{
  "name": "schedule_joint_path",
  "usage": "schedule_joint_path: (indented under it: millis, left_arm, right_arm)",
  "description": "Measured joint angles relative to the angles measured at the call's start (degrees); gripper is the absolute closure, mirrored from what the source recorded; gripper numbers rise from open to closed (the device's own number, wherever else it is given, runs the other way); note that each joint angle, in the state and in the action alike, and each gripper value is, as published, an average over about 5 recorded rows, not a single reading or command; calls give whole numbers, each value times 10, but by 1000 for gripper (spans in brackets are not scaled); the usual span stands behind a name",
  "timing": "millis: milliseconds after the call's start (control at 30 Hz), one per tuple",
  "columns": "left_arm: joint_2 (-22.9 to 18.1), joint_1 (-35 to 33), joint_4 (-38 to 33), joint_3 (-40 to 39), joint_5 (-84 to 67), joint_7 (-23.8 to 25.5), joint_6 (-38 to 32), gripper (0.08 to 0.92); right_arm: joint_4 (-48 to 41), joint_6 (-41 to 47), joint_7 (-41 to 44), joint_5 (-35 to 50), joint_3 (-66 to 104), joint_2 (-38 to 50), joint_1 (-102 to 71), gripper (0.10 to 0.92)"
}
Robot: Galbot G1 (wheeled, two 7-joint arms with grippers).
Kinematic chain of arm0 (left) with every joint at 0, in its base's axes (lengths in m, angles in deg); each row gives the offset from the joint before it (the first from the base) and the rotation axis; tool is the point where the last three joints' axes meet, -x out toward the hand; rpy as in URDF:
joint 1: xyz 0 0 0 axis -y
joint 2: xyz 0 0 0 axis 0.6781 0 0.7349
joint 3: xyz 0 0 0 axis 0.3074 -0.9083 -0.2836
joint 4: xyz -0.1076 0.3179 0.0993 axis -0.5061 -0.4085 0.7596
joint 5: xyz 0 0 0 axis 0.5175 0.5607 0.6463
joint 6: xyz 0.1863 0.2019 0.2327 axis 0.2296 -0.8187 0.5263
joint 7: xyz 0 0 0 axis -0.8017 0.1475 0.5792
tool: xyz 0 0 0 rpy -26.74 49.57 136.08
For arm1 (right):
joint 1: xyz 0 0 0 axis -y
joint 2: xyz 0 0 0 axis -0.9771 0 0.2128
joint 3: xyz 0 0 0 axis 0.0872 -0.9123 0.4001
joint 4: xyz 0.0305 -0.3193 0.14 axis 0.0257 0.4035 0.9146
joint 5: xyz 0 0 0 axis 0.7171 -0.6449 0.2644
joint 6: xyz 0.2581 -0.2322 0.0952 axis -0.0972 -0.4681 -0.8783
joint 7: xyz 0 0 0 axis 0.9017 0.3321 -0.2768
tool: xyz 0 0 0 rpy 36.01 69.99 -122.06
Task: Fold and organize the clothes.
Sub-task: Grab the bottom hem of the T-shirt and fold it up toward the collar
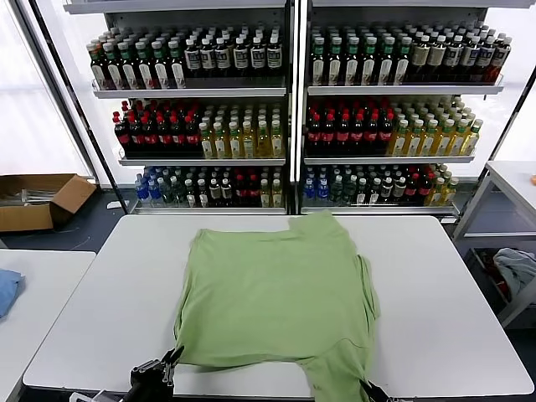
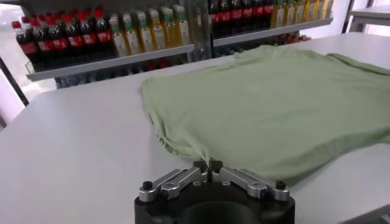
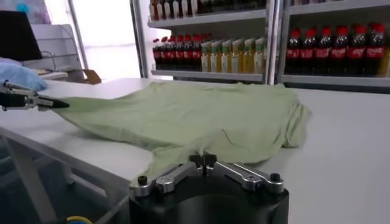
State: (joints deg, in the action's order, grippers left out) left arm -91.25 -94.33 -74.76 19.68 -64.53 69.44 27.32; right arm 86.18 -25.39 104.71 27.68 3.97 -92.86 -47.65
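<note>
- I am gripping the light-green shirt [image 1: 280, 297] with both arms; it is lying mostly flat across the centre of the white table [image 1: 452, 318] in the head view, its near sleeve reaching the table's front edge at the bottom of the frame.
- My left gripper [image 2: 208, 167], at the lower left of the head view, is pinching the shirt's near-left corner, fingers clamped tight on a thin peak of cloth.
- My right gripper [image 3: 203, 161], at the bottom edge right of centre, is closing on the near-right sleeve, which is draping over the table edge.
- Risk: each hold is taking only a small bite of fabric, so I am judging that a quick or uneven lift could pull a corner free.
- Risk: the collar end [image 1: 366, 280] is bunching along the shirt's right side; folding over it would likely trap a crease.
- Risk: the overhanging sleeve could be dragging more cloth off the table.
</note>
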Motion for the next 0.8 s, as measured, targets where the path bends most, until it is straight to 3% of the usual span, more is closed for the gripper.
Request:
schedule_joint_path:
  millis: [333, 800]
  left_arm:
    - [10, 69, 13, 3, -31, 13, 14, 897]
    - [1, 242, 106, -18, -102, 23, 38, 897]
  right_arm:
    - [-6, 26, -37, 66, -19, -12, 82, 919]
    - [-75, 94, -102, 126, -61, 3, 284, 919]
